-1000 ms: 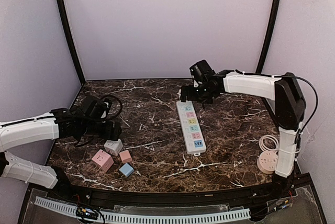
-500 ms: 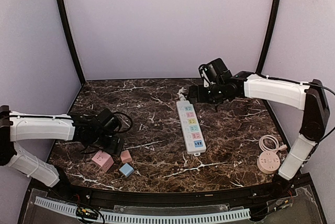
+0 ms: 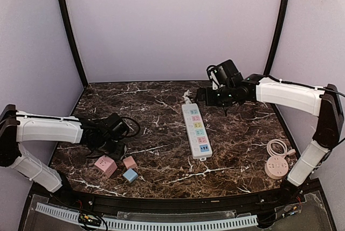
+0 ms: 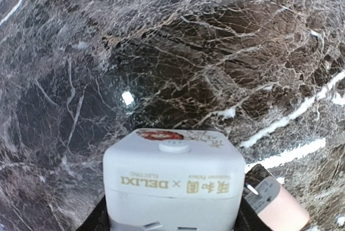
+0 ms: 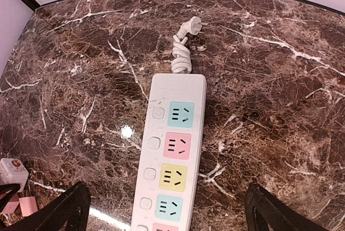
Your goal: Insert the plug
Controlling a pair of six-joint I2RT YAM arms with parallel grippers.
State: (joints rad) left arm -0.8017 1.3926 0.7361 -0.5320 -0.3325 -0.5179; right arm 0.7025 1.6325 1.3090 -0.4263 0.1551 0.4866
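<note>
Plug (image 4: 172, 185), white cube low-center in left wrist view, looked clamped by left gripper (image 4: 168, 221); right gripper (image 5: 170, 212) hung wide over strip (image 5: 175, 155). Grab step. Next: lift, align w/ socket.

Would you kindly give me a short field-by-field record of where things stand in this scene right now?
left hand: closed around the white adapter
right hand: open, hovering near the power strip's far end
power strip: lying flat, visible sockets empty
loose cubes: pink cube, smaller pink cube, blue cube, beside the left hand
round socket: near right corner
</note>
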